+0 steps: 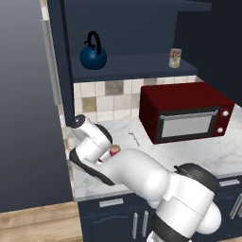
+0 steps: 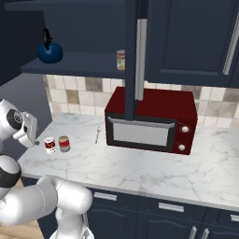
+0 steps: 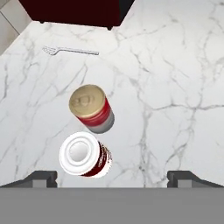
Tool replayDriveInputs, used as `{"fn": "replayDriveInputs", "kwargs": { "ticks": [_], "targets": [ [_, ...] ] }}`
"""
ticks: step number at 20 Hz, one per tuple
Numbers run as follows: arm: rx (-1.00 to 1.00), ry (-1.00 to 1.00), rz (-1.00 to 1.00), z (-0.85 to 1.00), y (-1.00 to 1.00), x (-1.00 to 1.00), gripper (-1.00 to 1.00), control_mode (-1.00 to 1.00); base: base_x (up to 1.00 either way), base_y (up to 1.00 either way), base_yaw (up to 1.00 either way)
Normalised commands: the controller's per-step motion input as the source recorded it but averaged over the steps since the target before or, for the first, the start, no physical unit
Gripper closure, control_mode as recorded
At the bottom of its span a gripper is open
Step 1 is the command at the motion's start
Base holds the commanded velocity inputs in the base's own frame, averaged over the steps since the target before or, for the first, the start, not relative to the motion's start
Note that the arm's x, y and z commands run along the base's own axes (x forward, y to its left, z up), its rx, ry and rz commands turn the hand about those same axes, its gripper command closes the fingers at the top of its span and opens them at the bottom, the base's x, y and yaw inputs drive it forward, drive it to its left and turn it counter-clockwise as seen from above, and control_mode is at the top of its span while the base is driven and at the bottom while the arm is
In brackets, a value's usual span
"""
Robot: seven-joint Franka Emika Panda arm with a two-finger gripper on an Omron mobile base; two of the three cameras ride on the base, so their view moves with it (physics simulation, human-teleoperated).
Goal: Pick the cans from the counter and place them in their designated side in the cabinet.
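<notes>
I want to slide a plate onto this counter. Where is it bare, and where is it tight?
Bare: the counter in front of the microwave. Tight: the left end, where two cans stand close together beside a fork.

Hand view shows both cans clearly; microwave [image 3: 74, 11] cut by top edge
</notes>
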Motion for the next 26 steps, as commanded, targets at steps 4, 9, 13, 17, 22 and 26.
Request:
{"fn": "replayDriveInputs", "kwargs": {
  "ticks": [4, 9, 13, 17, 22, 26],
  "targets": [
    [0.0, 0.01, 0.0, -0.08, -0.01, 0.07, -1.0, -1.0, 0.0, 0.0, 0.0],
    [0.0, 0.05, 0.0, -0.06, -0.02, 0.08, -1.0, -1.0, 0.0, 0.0, 0.0],
    [0.0, 0.05, 0.0, -0.04, 0.0, 0.13, -1.0, -1.0, 0.0, 0.0, 0.0],
    [0.0, 0.04, -0.01, -0.06, 0.0, 0.13, -1.0, -1.0, 0.0, 0.0, 0.0],
    [0.0, 0.02, -0.04, -0.06, 0.0, 0.1, -1.0, -1.0, 0.0, 0.0, 0.0],
    [0.0, 0.01, -0.05, -0.08, 0.0, 0.08, -1.0, -1.0, 0.0, 0.0, 0.0]
  ]
}}
